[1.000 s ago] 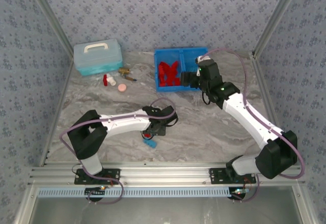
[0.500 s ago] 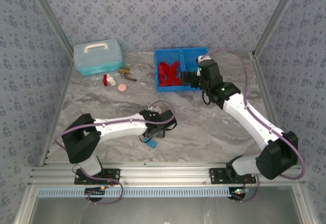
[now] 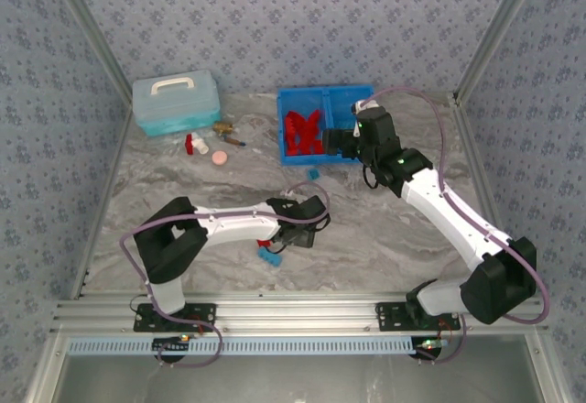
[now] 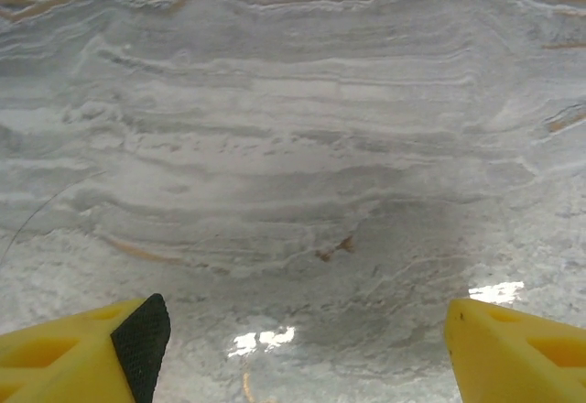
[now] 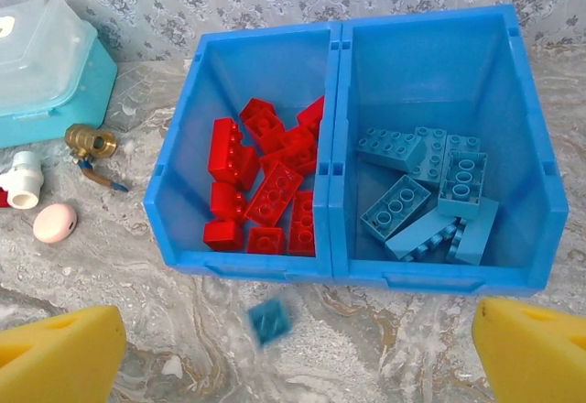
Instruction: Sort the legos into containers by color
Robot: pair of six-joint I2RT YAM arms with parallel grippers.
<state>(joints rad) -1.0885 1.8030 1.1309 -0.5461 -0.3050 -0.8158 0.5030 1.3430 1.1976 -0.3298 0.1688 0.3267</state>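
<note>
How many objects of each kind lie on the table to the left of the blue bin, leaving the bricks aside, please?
Teal lidded box: 1
Red-and-white plastic valve: 1
Brass fitting: 1
Pink disc: 1
Total: 4

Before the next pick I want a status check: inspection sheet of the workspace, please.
Surface: marbled table, no spill seen.
Job's things: red legos in the left compartment of the bin, blue legos in the right; stray blue brick in front of the bin; second blue brick and red brick by left arm.
Clutter: teal box, plastic valve, pink disc, brass fitting.
Grippers: left gripper open over bare table; right gripper open, facing bin.
Cables: purple cables loop along both arms.
Surroundings: patterned walls, metal frame.
</note>
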